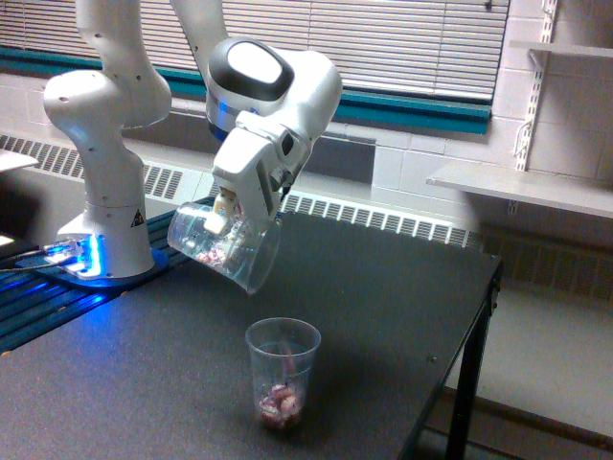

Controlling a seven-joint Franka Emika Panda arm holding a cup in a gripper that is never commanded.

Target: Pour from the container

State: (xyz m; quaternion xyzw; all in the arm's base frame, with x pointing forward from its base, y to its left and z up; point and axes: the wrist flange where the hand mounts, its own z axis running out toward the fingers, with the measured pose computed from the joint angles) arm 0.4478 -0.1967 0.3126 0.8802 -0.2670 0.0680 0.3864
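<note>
The container (222, 246), a wide clear plastic cup with reddish-pink and white pieces inside, hangs tilted with its mouth pointing down toward the exterior view's right. My gripper (230, 213) is shut on it near its upper wall. Below and slightly right of its mouth, a smaller clear tapered cup (282, 373) stands upright on the dark table (383, 316), with a small heap of the same pieces at its bottom. A gap of air separates the two cups. No pieces show falling between them.
The arm's white base (103, 206) stands at the table's back left beside blue-lit equipment (67, 254). The table's right edge (484, 316) drops off to the floor. A radiator and window blinds run behind; a white shelf (522, 187) sits at right.
</note>
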